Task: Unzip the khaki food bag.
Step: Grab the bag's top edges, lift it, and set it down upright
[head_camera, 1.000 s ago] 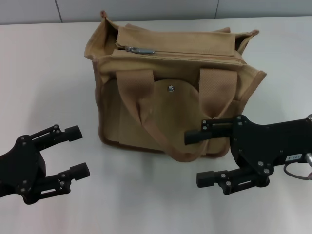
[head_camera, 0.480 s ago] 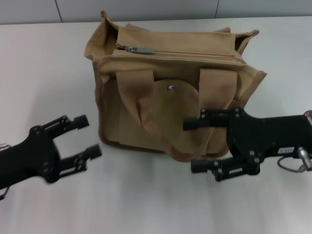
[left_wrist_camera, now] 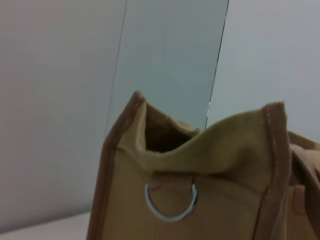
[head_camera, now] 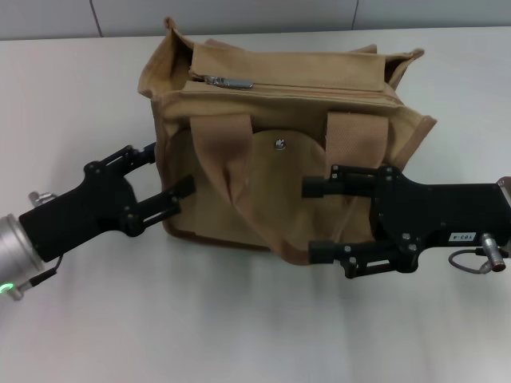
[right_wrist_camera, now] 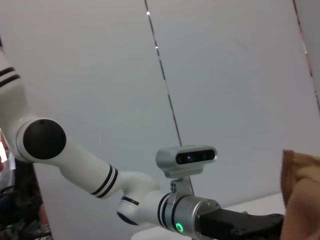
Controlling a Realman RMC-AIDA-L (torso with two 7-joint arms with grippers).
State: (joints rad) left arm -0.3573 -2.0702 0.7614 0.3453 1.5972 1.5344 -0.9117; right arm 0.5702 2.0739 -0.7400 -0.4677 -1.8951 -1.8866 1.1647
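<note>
Both end effectors flank the khaki food bag [head_camera: 279, 144] low at its near side. Left end effector [head_camera: 164, 177] has its fingers spread wide apart and grips nothing; its upper fingertip sits at the bag's left edge, and its lower fingertip overlaps the near-left corner of the front panel, though contact cannot be confirmed. Right end effector [head_camera: 317, 219] is likewise open and empty, its two black fingers pointing left across the lower right part of the bag's front, one just under the right strap base, the other near the bottom edge beside the drooping handle [head_camera: 263, 215].

On the white worktop [head_camera: 239, 319] the bag stands upright, toward the far middle. Its top zipper looks closed, with the silver pull [head_camera: 230, 81] lying at the left end. A metal snap [head_camera: 279, 144] shows on the rounded front flap.

From the left wrist view, the bag's end panel [left_wrist_camera: 200, 190] fills the lower part, with a metal ring [left_wrist_camera: 171, 202] hanging from a webbing loop.

From the right wrist view, the left arm [right_wrist_camera: 125, 195] and a sliver of tan fabric [right_wrist_camera: 300, 200] appear.
</note>
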